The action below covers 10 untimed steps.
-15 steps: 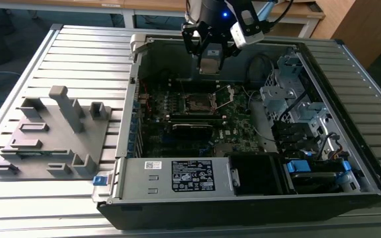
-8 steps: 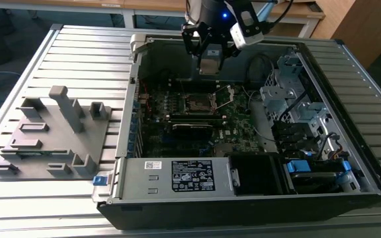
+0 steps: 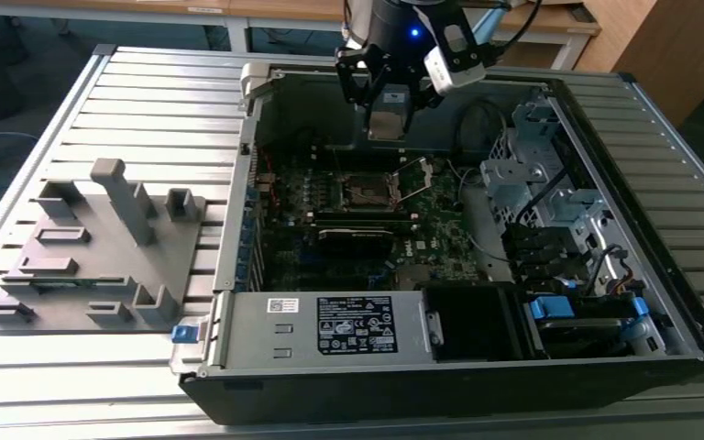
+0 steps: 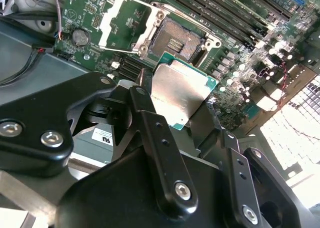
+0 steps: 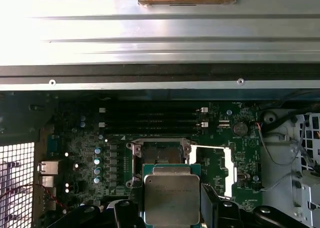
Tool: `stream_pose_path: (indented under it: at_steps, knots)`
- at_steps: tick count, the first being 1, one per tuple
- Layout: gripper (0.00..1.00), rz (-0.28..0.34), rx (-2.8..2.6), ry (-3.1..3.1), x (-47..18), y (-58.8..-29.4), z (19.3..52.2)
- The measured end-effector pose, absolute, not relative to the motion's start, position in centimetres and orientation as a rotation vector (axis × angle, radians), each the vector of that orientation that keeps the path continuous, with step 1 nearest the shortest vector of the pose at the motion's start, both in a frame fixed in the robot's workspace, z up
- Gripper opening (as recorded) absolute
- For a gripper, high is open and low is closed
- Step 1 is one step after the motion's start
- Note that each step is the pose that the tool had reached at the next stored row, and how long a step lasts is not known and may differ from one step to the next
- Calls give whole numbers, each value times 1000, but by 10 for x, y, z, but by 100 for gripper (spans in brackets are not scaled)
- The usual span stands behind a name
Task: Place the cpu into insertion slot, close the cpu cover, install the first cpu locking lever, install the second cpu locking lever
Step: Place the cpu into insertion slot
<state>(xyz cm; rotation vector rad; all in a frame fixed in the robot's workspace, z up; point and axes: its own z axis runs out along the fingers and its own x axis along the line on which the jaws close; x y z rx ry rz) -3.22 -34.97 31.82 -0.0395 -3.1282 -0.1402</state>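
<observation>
Second wrist view gives you the clearest look at the cpu (image 4: 177,92): a flat, grey-faced square with a green edge, clenched on 2 opposite sides by the gripper (image 4: 174,107). It hangs in the air, raised above the insertion slot (image 4: 181,41) and clear of it, not yet seated. The slot's dark centre lies bare inside its silver rim. The cpu cover (image 4: 106,26) is swung open just beside the slot, so nothing sits over the opening.

By my reading, the step in hand is the placing itself, and you want it gentle. Bring the chip directly over the slot and turn it until all 4 edges run parallel to the slot's rim. Keep its face level, because a tilted corner would likely catch the rim or press on the contacts. Descend straight, with no sideways slide once it is near the slot. Let go only when the chip lies flat inside the rim. Mind the finger (image 4: 145,107) on the side nearer the open cover, since it has little room beside the slot. The green motherboard (image 4: 240,82) around the slot is crowded with small parts, so keep the fingers over the slot alone.
</observation>
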Motion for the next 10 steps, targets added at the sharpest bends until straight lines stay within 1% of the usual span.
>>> stream_pose_path:
  at_steps: [10]
  knots:
    - [54, -140, -40, -3128, -32, -350, 314]
